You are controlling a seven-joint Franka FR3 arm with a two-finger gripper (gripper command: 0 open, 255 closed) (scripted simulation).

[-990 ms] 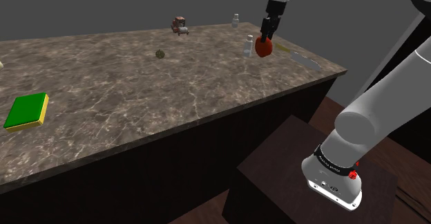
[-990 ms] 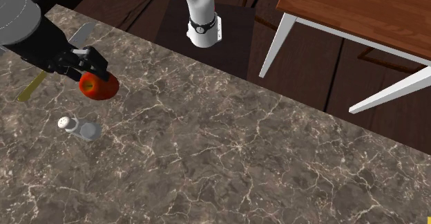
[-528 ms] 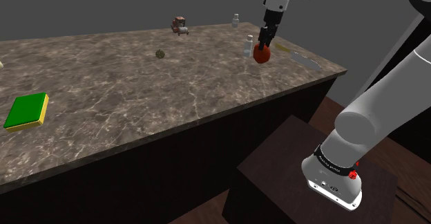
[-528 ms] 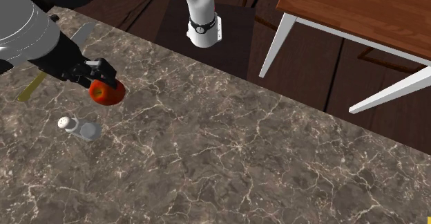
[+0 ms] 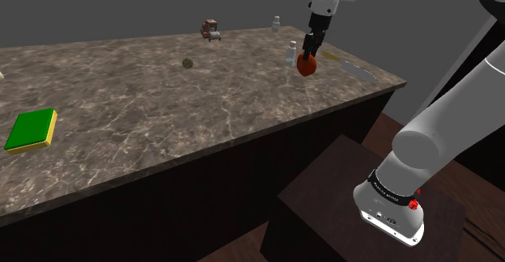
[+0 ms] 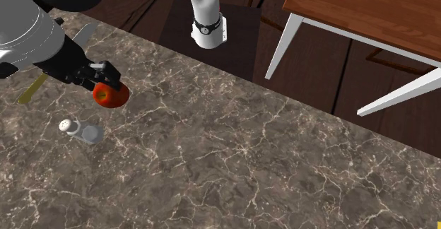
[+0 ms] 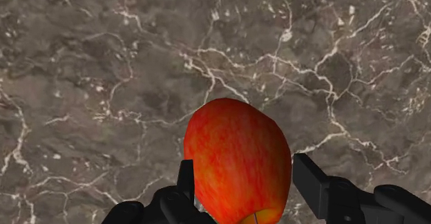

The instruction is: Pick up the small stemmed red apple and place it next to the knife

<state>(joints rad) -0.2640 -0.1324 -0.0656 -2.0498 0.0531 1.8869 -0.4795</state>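
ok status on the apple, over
Gripper shut on red apple, over the counter. Knife close by, apple not yet set down. White shaker near the path.

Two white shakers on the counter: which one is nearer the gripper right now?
The shaker just to the shoulder view's left of the apple held in the gripper. The other shaker stands farther back, at the far edge of the counter.

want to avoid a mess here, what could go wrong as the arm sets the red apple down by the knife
1. The black two-finger gripper clasps the round red apple only near its stem end, so it could slip out early.
2. The small white shaker stands close beside it; sideways drift could knock it over.
3. Once released, the apple may roll across the marble counter.
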